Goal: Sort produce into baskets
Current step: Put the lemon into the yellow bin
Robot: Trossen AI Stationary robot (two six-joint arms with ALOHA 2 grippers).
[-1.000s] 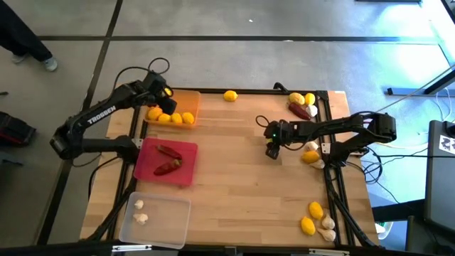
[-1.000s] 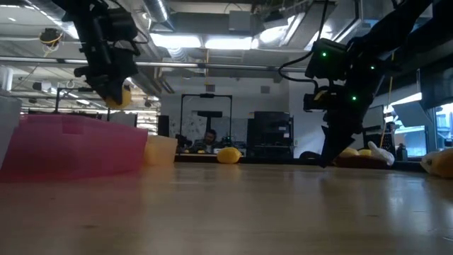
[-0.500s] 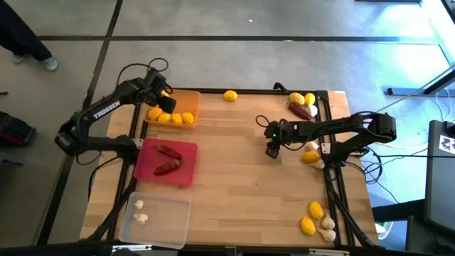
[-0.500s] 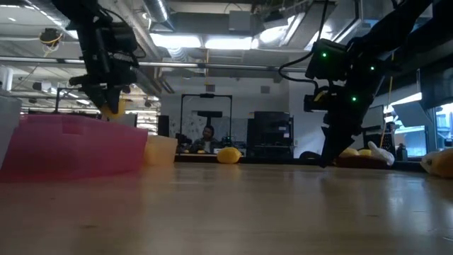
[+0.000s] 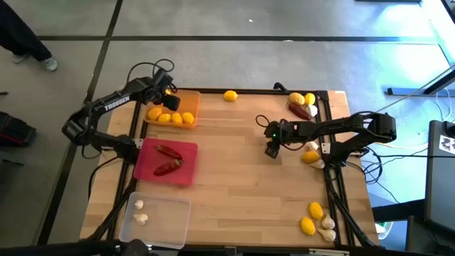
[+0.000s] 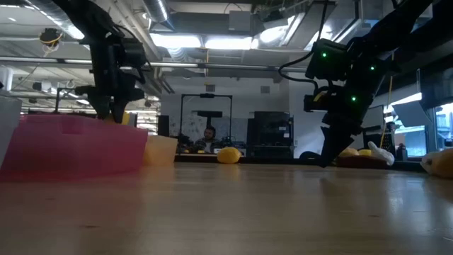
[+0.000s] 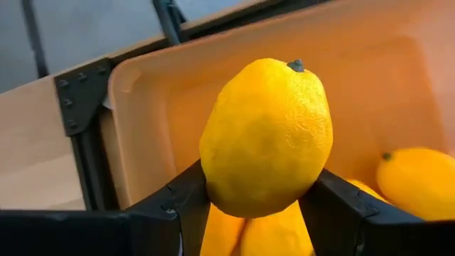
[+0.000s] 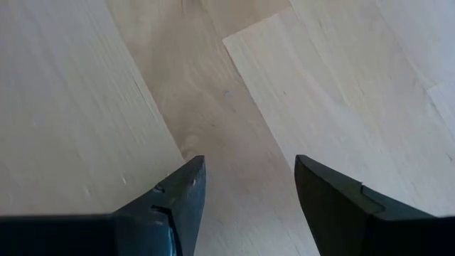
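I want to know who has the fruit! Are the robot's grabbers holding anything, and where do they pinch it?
The left gripper pinches a lemon by its lower sides, above the orange basket. The right gripper is open and holds nothing.

Left gripper (image 7: 259,206) jaws clamped; right gripper (image 8: 249,192) jaws apart.

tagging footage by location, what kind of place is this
Probably a robotics lab or industrial workshop: bare ceiling ducts and strip lights, a dark equipment rack behind the wooden table, and a taped concrete floor.
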